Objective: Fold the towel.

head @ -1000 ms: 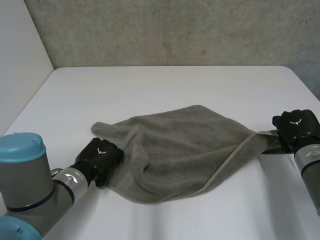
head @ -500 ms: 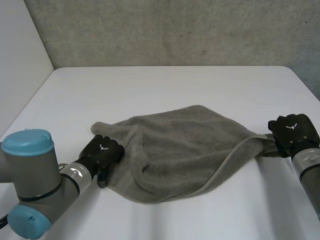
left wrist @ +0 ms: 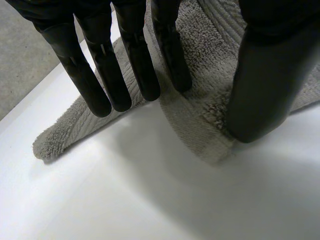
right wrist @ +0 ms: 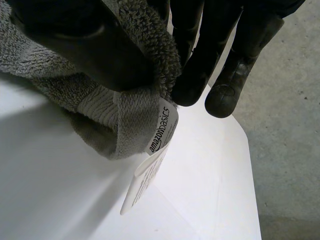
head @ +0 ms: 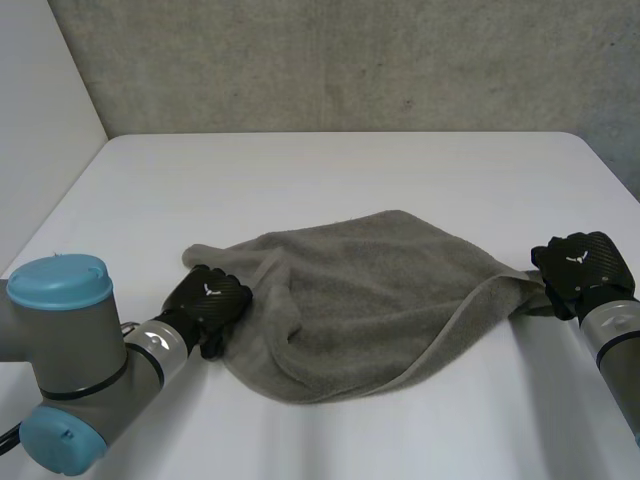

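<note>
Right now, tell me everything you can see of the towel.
The towel is grey terry cloth with a flat woven band along its edge, lying rumpled on the white table. The right hand pinches its right corner, where a white label reading amazonbasics hangs. The left hand is at its left edge, fingers straight, thumb tip resting on the cloth.

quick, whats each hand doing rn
left hand: open, thumb pressing the towel edge
right hand: shut on the towel corner
</note>
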Robot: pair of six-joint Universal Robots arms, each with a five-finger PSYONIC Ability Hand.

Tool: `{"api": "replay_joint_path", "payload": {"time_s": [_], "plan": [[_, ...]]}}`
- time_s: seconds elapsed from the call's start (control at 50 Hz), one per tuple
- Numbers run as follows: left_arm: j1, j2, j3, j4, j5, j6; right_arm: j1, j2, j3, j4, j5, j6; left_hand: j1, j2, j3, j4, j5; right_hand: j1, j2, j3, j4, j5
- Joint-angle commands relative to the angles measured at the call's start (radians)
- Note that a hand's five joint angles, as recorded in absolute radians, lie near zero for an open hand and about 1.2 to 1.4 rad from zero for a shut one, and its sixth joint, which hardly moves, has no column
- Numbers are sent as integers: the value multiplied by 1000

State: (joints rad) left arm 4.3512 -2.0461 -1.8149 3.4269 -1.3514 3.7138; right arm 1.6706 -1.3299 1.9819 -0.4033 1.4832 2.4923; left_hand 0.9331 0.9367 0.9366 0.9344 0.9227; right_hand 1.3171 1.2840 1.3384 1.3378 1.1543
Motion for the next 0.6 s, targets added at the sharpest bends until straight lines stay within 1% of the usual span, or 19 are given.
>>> {"api": "replay_joint_path", "payload": {"time_s": [0.02, 0.22, 0.26, 0.28, 0.3, 0.32, 0.36, 0.48, 0.52, 0.6], "plan": [[-7, 0, -1, 0, 0, -2, -2, 0, 2, 0, 0, -3, -91, -95, -95, -93, -255, 79, 112, 58, 58, 67], [-7, -6, 0, 0, 1, -2, 0, 0, 2, 0, -1, -3, -88, -92, -92, -90, -253, 79, 112, 58, 58, 67], [-8, -6, 0, 0, 1, -2, 0, 0, 2, 0, -1, -3, -56, -60, -60, -57, -220, 79, 112, 58, 58, 67], [-8, -5, 0, 2, 1, -2, 0, 0, 3, 0, -1, -3, 51, 48, 48, 50, -113, 79, 112, 58, 58, 67], [-10, 0, 0, 2, 0, -2, 0, 0, 3, 1, -1, -4, 218, 215, 215, 217, 54, 79, 112, 58, 58, 67], [-10, 0, 0, 2, 0, -2, 0, 0, 3, 1, -1, -4, 220, 216, 216, 219, 56, 79, 112, 58, 58, 67], [-18, 1, 6, 2, -3, -5, 0, 0, 5, 0, -1, -4, 436, 433, 433, 435, 272, 79, 112, 58, 58, 67], [-18, 29, 9, 5, -3, -25, -2, 0, 3, 0, 0, -4, 463, 460, 460, 462, 299, 79, 112, 58, 58, 67], [-18, 56, 6, 8, -3, -55, -2, 0, 3, 0, 0, -4, 463, 460, 460, 462, 299, 79, 112, 58, 58, 67], [-18, 63, 2, 6, 0, -89, -2, -2, 3, 0, 0, -4, 463, 460, 460, 462, 299, 79, 112, 58, 58, 67]]}}
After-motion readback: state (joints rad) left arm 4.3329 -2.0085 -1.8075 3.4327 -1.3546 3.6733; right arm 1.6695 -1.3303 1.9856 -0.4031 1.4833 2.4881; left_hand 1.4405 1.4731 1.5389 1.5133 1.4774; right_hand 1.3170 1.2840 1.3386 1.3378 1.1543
